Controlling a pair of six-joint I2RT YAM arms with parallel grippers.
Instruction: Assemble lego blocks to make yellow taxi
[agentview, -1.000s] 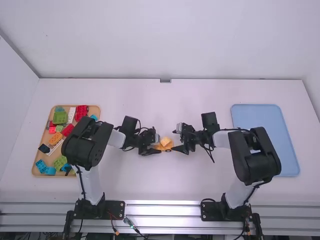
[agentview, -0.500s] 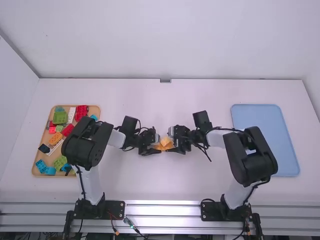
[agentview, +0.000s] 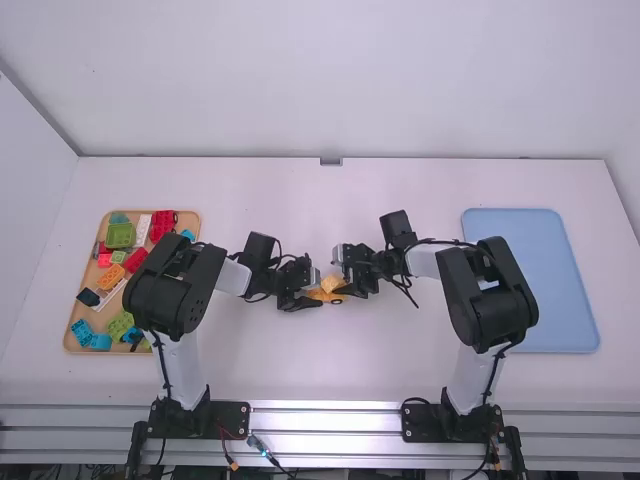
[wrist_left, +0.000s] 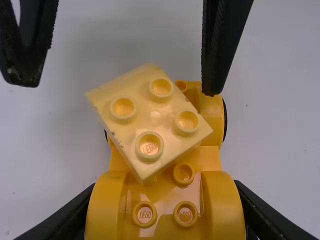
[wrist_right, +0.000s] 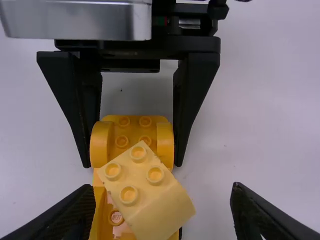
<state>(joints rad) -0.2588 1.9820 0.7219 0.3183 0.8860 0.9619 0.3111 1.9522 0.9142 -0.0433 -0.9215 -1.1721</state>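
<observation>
In the high view my left gripper and right gripper meet from opposite sides at the yellow car base. In the left wrist view the left gripper is shut on the car base, pressing its two rounded fenders. A pale yellow block with four studs lies askew and tilted on top of the base. The right gripper, in the right wrist view, stands open with its fingers on either side of the pale yellow block, touching neither side.
A wooden tray of mixed coloured blocks stands at the left, partly under the left arm. A light blue tray lies at the right, beside the right arm. White table surrounds the work.
My right gripper has moved left, to the pale yellow block and the car base. The left arm has kept still, with its grip on the base.
</observation>
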